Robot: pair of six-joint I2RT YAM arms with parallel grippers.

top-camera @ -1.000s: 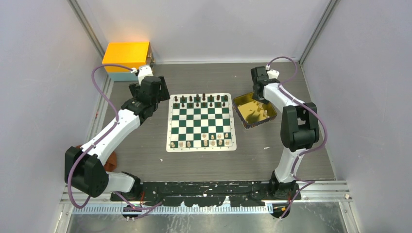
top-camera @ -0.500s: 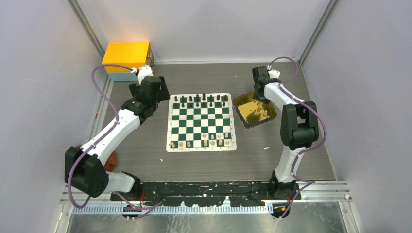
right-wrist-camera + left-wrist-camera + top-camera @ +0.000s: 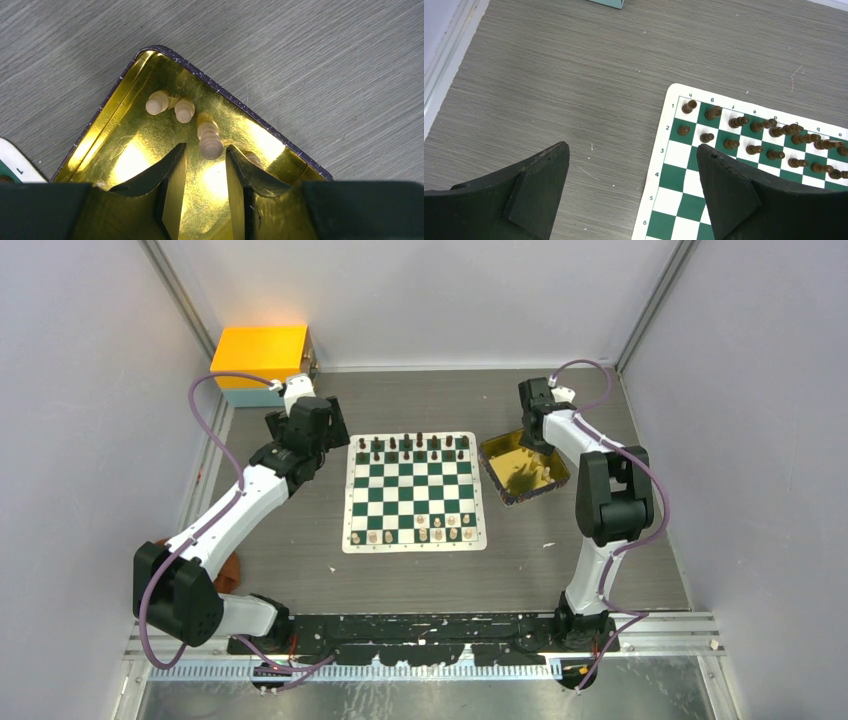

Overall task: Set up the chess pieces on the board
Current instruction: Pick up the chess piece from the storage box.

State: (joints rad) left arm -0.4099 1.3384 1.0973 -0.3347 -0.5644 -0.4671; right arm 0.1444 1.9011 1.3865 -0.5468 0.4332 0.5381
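Right arm is shifting slightly left, right gripper (image 3: 205, 150) hovering unclenched over pale chess pieces (image 3: 184, 111) in the tray (image 3: 235, 107); board (image 3: 415, 495) is showing dark ranks seemingly full, pale side unfinished.

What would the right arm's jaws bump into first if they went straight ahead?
Most likely the pale chess piece lying in the gold tray, right ahead of the gap between the open jaws. Depth is hard to judge; the tray floor would come next.
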